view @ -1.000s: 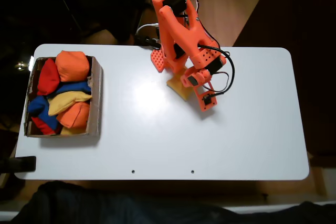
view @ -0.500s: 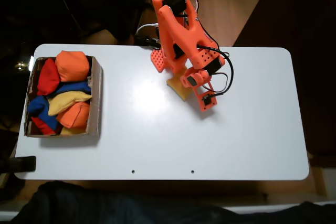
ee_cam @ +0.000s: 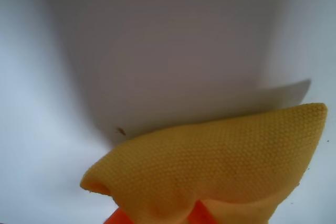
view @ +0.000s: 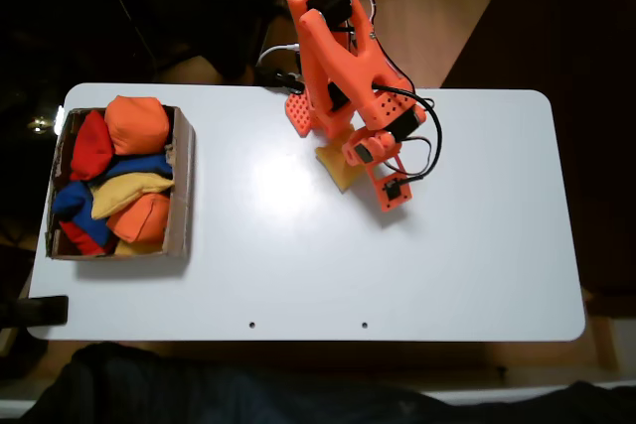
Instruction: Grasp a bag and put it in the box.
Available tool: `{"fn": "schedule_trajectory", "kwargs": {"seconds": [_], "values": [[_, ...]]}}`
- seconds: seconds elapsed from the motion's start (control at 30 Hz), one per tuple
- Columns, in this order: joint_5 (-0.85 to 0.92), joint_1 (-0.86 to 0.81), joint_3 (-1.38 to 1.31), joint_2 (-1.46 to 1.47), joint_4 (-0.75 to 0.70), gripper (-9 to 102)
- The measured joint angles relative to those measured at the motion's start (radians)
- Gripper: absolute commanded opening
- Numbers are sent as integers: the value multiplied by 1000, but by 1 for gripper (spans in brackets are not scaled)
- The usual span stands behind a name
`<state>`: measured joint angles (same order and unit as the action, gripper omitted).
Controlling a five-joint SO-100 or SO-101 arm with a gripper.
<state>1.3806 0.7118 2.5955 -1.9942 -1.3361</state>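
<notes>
Gripper [view: 343, 161] clamped on yellow bag [ee_cam: 220, 166], pinching it near table [view: 477, 245] middle, by arm base. Box [view: 182, 186] sits far left, stuffed with other beanbags [view: 137, 124].

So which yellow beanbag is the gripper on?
The golden-yellow bag out on the white table under the gripper, not the yellow ones inside the cardboard box.

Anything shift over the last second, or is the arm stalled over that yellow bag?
Hardly anything. In the fixed view the yellow bag under the gripper has turned slightly and sits a touch lower; the wrist view shows it bunched between orange fingertips. The arm, the box and its beanbags stayed put.
</notes>
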Motion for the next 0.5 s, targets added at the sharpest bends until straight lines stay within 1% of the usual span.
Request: {"fn": "schedule_trajectory", "kwargs": {"seconds": [0.5], "values": [[-57, -6, -25, -64, 17, 0]]}}
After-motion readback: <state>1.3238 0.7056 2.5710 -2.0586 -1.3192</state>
